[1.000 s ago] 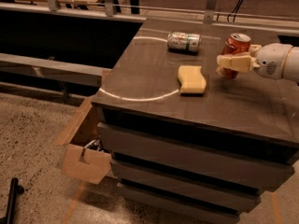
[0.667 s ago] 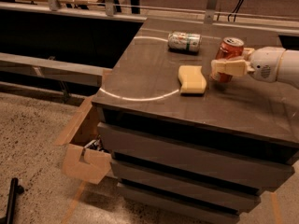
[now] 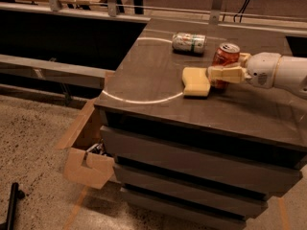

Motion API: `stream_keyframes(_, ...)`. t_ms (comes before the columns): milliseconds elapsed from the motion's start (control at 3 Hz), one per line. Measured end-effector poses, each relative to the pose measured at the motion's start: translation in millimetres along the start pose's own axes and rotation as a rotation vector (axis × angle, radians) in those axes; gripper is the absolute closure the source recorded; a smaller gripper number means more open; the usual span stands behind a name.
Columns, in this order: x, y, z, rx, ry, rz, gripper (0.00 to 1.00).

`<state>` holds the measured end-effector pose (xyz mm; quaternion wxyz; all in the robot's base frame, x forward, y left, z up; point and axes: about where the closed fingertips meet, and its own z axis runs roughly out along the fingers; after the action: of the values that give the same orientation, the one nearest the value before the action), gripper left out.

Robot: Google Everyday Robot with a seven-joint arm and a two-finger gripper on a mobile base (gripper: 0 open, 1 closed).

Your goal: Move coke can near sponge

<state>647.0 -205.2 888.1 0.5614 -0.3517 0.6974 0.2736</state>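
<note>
Reaching in from the right, the gripper [image 3: 221,70] is clasping the coke can [image 3: 226,54] between its jaws. The can is being held upright just beside the sponge [image 3: 195,82] lying on the bench [image 3: 153,75]; a silver-and-green can [image 3: 189,42] is lying behind.

Two cans counted, one coke can [image 3: 225,56] and one silver-and-green can [image 3: 189,42], one sponge [image 3: 195,82], one gripper [image 3: 218,74] clasped about the coke can beside the sponge, one cardboard box [image 3: 88,169].
</note>
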Motion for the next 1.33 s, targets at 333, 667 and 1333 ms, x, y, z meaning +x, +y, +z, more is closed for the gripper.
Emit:
stream_keyframes(333, 1.8, 0.1, 2.4, -0.001, -0.007, -0.031, 1.0)
stream_keyframes(667, 4.6, 1.8, 4.5, -0.016, 0.001, -0.059, 0.87)
stream_keyframes(1333, 10.7, 9.0, 5.5, -0.05, 0.027, -0.09, 0.4)
